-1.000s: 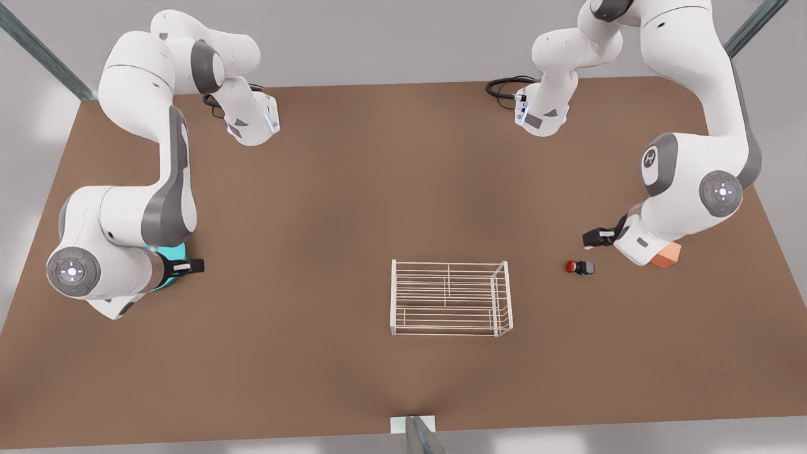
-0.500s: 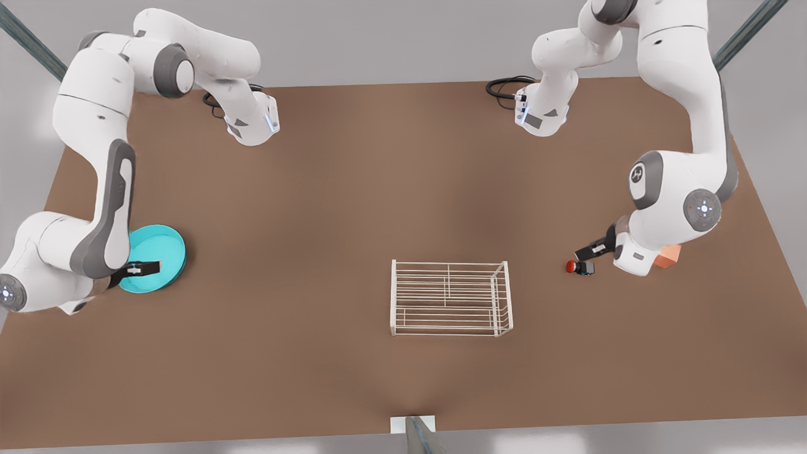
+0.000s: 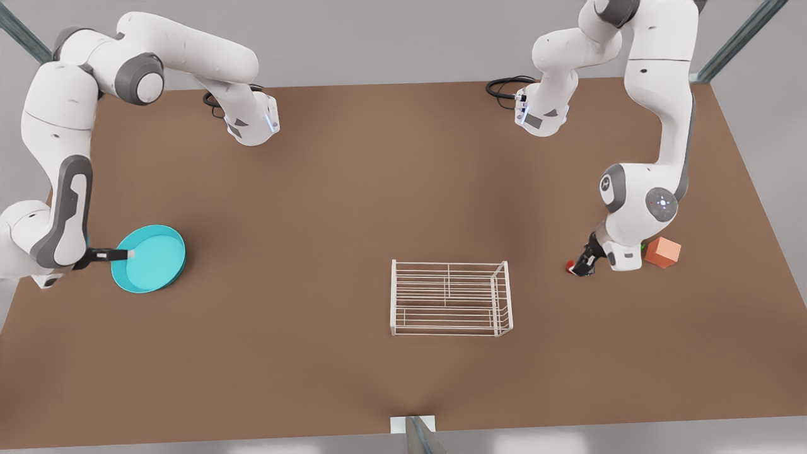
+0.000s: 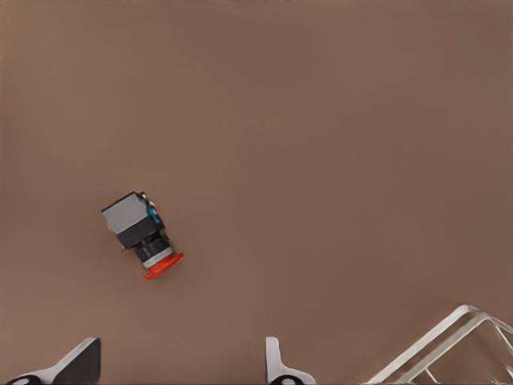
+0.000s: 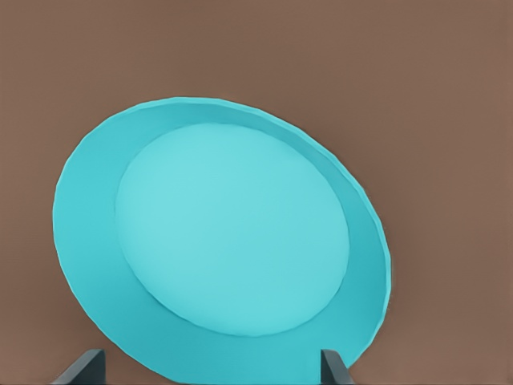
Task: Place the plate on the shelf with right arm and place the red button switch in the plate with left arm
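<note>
- Right gripper [image 3: 129, 254] at the rim of the plate [image 3: 151, 258], on the side toward the front view's left edge; fingers [image 5: 80, 370] spread wide, straddling the rim's near arc in the right wrist view, nothing pinched yet.
- Plate flat on the table [image 3: 353, 189], well apart from the shelf [image 3: 450, 297].
- Left gripper [image 3: 581, 266] low over the red button switch [image 4: 141, 233]; fingers [image 4: 280, 367] apart. Switch on its side on the table, red cap pointing away from the grey body, not yet between the tips.
- Orange cube [image 3: 662, 251] just behind the left arm's wrist; a speck of green beside it, probably the other switch, too hidden to confirm.
- For the plate: lower until one fingertip sits inside the rim and one outside, then close on the rim wall, not on the flat centre. Lift level to avoid tilting.
- For the switch: slide forward to centre the body between the tips, close across the boxy grey part rather than the round cap, likely to roll.
- Best to seat the plate squarely on the shelf bars before carrying the switch over.
</note>
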`<state>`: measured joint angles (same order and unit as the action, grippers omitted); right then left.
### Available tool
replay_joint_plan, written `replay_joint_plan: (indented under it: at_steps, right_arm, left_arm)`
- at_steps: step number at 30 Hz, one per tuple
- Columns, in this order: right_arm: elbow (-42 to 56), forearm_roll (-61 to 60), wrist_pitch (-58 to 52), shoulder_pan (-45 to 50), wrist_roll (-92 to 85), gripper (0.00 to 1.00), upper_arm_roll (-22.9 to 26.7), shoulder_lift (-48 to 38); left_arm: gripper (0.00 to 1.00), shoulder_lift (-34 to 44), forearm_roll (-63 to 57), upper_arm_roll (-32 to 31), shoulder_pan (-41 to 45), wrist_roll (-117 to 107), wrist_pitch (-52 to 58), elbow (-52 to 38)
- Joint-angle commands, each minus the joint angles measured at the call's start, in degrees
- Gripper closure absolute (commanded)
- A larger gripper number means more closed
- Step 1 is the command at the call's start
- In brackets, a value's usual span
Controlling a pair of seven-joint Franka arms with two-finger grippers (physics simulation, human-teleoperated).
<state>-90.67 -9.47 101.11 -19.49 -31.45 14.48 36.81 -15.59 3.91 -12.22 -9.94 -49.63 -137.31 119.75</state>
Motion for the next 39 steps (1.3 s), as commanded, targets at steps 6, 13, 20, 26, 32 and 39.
replay_joint_plan:
  at_steps: [6, 13, 20, 26, 32, 39]
  right_arm:
    - [0.15, -0.46, 10.07, -3.27, -21.81, 0.00, 0.02, 2.21]
    - [0.67, -0.90, 13.50, -4.24, -19.53, 0.01, -0.33, 6.87]
    - [0.67, -0.90, 13.50, -3.71, -16.10, 0.42, -0.51, 6.87]
    - [0.67, -0.99, 13.50, -3.80, -14.96, 0.42, -1.03, 7.92]
    - [1.11, -0.64, 13.32, -3.80, -14.69, 0.71, -1.21, 7.84]
    - [1.46, -0.64, 12.53, -3.71, -14.69, 0.77, -1.21, 7.13]
  left_arm:
    - [0.00, -2.60, -0.92, 0.09, -4.30, -14.80, -9.29, 1.63]
    - [0.00, -3.21, -0.92, 0.09, -4.83, -14.62, -19.14, 6.73]
    - [0.00, -3.92, -8.38, 0.18, -4.39, -14.88, -8.68, 5.15]
    - [0.00, -5.85, -9.79, 0.26, -4.39, -17.26, -7.98, 5.15]
    - [0.00, -7.70, -10.67, 0.26, -3.77, -17.26, -7.19, 3.30]
    - [0.00, -11.48, -13.13, 0.26, -4.04, -17.78, -8.68, 2.07]
